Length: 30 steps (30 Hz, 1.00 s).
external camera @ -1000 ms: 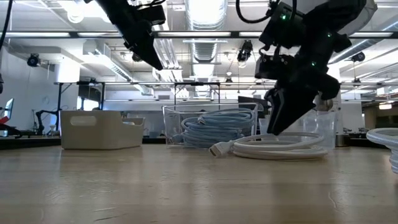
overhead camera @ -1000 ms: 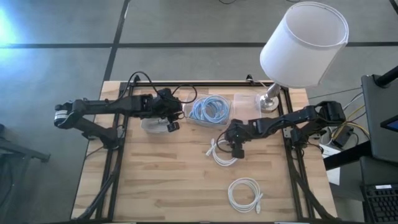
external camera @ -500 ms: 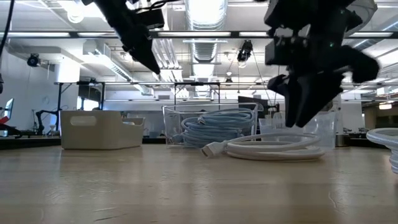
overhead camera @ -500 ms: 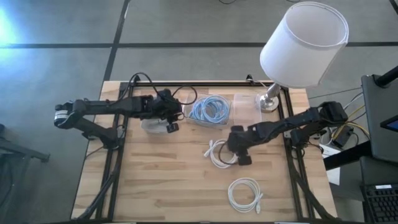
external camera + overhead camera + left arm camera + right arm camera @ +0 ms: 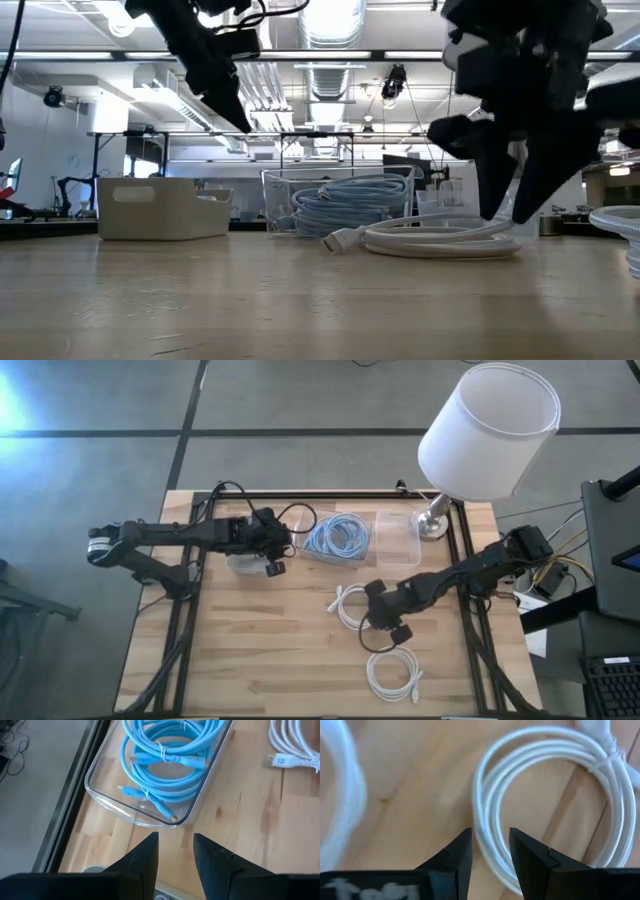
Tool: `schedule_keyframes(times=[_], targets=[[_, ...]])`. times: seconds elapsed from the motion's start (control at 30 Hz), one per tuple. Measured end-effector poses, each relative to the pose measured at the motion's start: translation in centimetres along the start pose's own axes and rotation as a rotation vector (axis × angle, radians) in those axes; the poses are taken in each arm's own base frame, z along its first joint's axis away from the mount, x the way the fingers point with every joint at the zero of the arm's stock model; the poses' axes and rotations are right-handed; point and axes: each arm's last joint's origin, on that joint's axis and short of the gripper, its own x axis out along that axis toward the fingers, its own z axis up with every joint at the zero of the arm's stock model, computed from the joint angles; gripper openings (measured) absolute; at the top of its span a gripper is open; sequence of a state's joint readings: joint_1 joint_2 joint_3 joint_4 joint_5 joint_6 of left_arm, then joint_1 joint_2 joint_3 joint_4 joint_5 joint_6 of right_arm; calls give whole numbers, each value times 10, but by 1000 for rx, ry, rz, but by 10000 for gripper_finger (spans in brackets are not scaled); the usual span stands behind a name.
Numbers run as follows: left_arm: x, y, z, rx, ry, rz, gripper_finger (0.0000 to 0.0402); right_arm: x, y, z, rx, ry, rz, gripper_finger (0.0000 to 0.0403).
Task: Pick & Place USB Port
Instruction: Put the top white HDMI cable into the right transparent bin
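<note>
Wooden table (image 5: 270, 650), dark frame rails along its edges. White-shaded lamp (image 5: 487, 430) stands at the far right corner.

Left arm reaches in from the left edge; left gripper (image 5: 272, 556) hangs above a white bin (image 5: 163, 208) at the far left, fingers parted with a narrow gap, nothing between them. Left wrist view looks past it onto the clear tray (image 5: 107, 802).

Right arm stretches from the right edge toward table centre; right gripper (image 5: 392, 628) hovers between the two white coils, fingers apart, empty.

Clear tray sits far centre, holding a coiled blue cable (image 5: 336, 536).

White USB cable (image 5: 350, 607), coiled, lies on bare wood at centre, just beside the right gripper. Second white coil (image 5: 392, 672) lies nearer the front edge.
</note>
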State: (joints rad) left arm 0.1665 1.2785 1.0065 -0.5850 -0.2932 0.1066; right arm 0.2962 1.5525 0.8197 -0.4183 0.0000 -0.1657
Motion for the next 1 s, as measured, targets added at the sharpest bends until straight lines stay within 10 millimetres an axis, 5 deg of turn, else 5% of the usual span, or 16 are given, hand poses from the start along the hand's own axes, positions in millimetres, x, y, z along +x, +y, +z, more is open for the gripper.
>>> schedule_keyframes(times=[0.33, 0.6, 0.8, 1.0], targets=[[0, -1, 1, -2, -12, -15, 126, 27, 0, -3, -21, 87, 8, 113], [-1, -1, 1, -1, -13, -15, 126, 33, 0, -5, 70, 106, 7, 65], [-1, -1, 1, -1, -16, -15, 126, 12, 2, -2, 106, 50, 69, 19], [-1, -1, 2, -3, -23, -14, 126, -31, 1, 9, 191, -111, 84, 17]])
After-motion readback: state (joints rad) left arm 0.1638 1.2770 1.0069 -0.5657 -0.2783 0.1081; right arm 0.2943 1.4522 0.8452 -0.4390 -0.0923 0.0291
